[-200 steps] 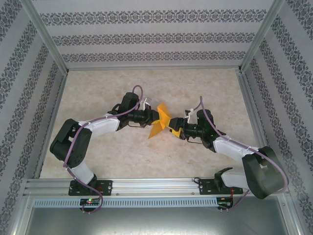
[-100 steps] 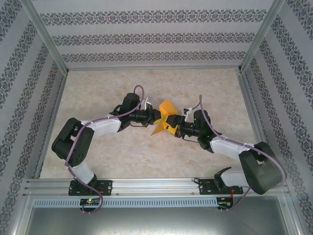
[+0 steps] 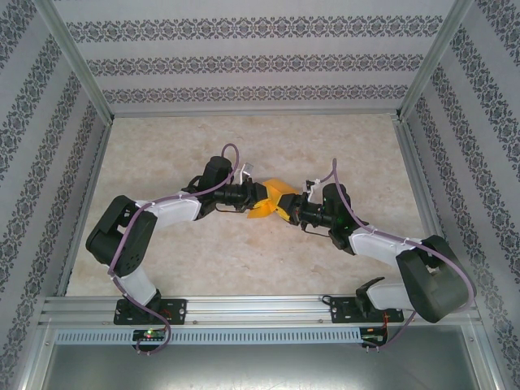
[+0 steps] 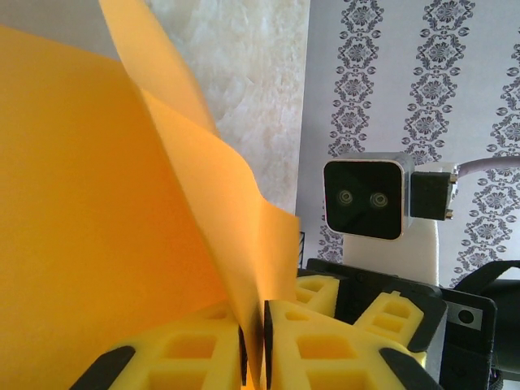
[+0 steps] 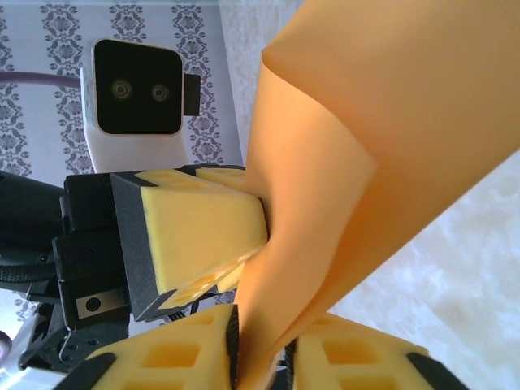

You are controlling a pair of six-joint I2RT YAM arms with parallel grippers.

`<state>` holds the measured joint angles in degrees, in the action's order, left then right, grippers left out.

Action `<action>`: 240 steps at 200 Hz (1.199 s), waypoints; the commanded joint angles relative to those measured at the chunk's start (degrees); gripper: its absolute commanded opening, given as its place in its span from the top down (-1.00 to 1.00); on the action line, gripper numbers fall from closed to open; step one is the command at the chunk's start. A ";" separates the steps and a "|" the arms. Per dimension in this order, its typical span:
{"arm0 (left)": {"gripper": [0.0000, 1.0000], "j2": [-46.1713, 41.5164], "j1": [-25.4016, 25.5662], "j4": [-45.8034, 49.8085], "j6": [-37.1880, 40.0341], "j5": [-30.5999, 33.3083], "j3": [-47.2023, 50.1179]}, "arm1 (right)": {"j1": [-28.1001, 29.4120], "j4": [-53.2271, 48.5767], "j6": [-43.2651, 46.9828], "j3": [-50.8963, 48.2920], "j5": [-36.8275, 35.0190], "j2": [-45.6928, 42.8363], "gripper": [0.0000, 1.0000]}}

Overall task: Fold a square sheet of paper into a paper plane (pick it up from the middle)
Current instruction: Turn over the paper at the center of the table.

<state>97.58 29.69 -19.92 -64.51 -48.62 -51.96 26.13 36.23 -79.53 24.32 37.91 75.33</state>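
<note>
Thin orange-yellow paper sheet [image 4: 89, 211]: cut off at left and top edges in left wrist view, at top and right edges in right wrist view. Fold layers unreadable from above.

The right gripper [image 3: 291, 209] drew in beside the left gripper [image 3: 261, 197] and narrowed its jaws onto the square sheet of paper [image 3: 276, 193], which flattened from a tall fan into a low bundle.

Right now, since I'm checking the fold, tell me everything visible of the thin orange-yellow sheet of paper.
The thin orange-yellow sheet of paper is plain, matte and bent into curved, overlapping flaps, not flat. It sits between the arms over the beige marbled table, pinched on one side by the left gripper and on the other by the right gripper.
</note>
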 commanded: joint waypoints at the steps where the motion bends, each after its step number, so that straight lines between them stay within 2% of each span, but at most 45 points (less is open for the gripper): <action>1: 0.63 -0.85 0.64 0.39 1.88 0.06 0.03 | 0.06 0.94 0.73 -0.39 -0.21 0.43 0.60; 35: 0.46 -1.39 0.59 2.49 3.05 -0.10 -0.93 | -0.20 -1.56 2.42 -0.01 0.06 -0.55 0.77; 57: 0.21 -2.30 0.46 5.18 4.74 -0.08 -1.86 | -0.49 -9.76 7.55 1.74 -0.46 -3.04 0.83; 68: 0.12 -2.94 0.25 6.91 6.05 -0.14 -2.26 | -0.48 -17.50 12.10 3.87 -0.94 -4.61 0.83; 88: 0.09 -3.77 0.04 8.26 6.91 -0.55 -2.79 | -0.80 -27.04 17.87 6.27 -2.50 -6.78 0.80; 120: 0.02 -3.88 -0.05 9.78 7.77 -1.17 -3.53 | -2.36 -32.00 21.81 7.01 -2.87 -8.14 0.77; 131: 0.01 -4.12 -0.16 10.39 8.18 -1.33 -3.67 | -2.79 -36.66 24.79 8.17 -4.18 -8.82 0.77; 155: -0.07 -5.22 -0.73 12.96 9.77 -1.43 -4.00 | -3.00 -51.49 34.81 13.33 -10.91 -10.78 0.74; 175: -0.13 -6.21 -1.74 15.44 11.35 -1.48 -4.02 | -2.46 -66.93 45.40 20.16 -20.61 -10.79 0.75; 194: -0.14 -7.39 -3.12 18.24 12.94 -1.43 -3.85 | -1.43 -77.00 52.30 25.51 -29.00 -9.67 0.76; 215: -0.16 -8.85 -4.81 19.67 13.74 -1.59 -3.01 | 1.86 -85.35 56.61 30.42 -38.46 -5.74 0.79; 240: -0.18 -10.43 -6.45 21.11 14.63 -2.01 -1.74 | 6.92 -89.50 57.02 34.21 -46.62 -0.22 0.80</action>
<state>89.76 24.77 -2.31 -52.82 -49.32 -54.04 28.86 -41.01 -28.05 55.79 4.60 70.24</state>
